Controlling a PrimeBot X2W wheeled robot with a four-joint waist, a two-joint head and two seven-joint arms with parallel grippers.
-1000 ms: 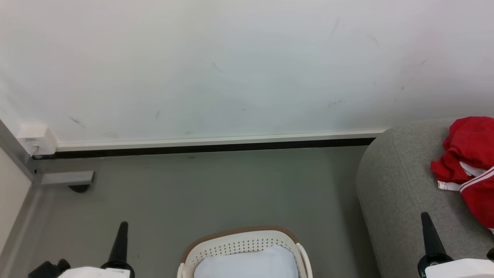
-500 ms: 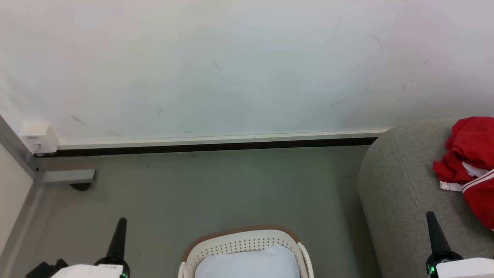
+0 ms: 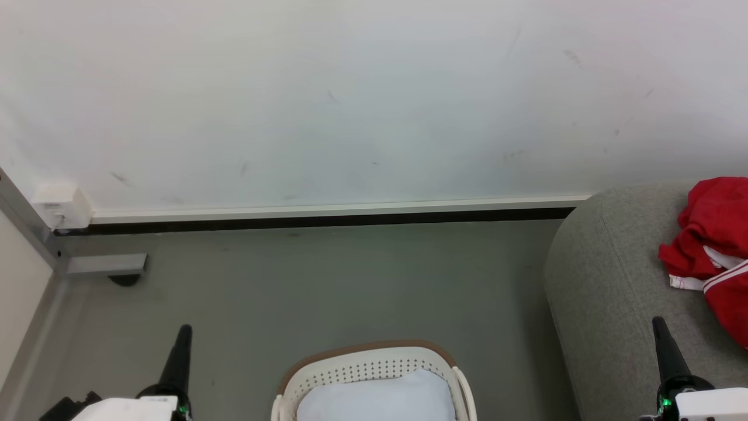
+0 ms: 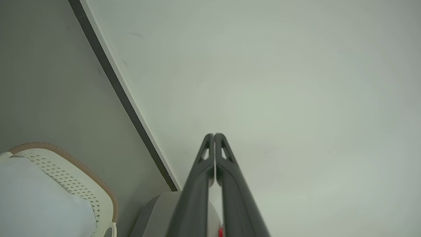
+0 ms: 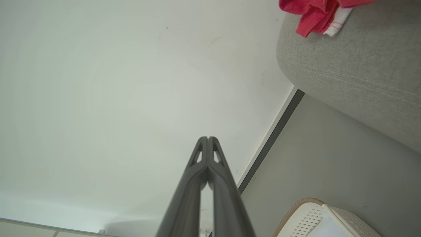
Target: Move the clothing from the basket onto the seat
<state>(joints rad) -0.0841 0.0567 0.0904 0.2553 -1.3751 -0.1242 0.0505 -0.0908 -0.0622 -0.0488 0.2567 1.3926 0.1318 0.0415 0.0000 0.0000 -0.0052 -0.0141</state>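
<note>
The clothing (image 3: 713, 234), red with white stripe trim, lies crumpled on the seat (image 3: 608, 280) at the far right and runs past the right edge of the head view. A white cloth piece (image 3: 377, 400) lies inside the basket (image 3: 362, 352) and covers the visible part of its interior.

Basket: white perforated wall with a brown rim. It stands on the grey floor (image 3: 327, 280) at the near centre, between the two grippers. A side handle (image 3: 464, 392) shows on its right. The basket stands just left of the seat; whether the two touch cannot be told.

Seat: grey woven upholstery with a rounded corner toward the wall (image 3: 350, 105). A seam line (image 5: 355, 81) runs along its side.

The left gripper (image 4: 213, 135) has its fingers pressed together at the tips, with nothing between them. It is at the near left, above the floor, left of the basket and apart from it, and points toward the wall.

The right gripper (image 5: 208, 138) has its fingers closed in the same way and is empty. It is at the near right, in front of the seat surface in the head view, on the near side of the red clothing and apart from it.

Surroundings: the wall is white and scuffed, with a pale skirting strip (image 3: 327, 209) and a dark gap beneath it. A small white box (image 3: 58, 199) sits at the far left corner, with a grey metal bracket (image 3: 105, 264) on the floor below it.
</note>
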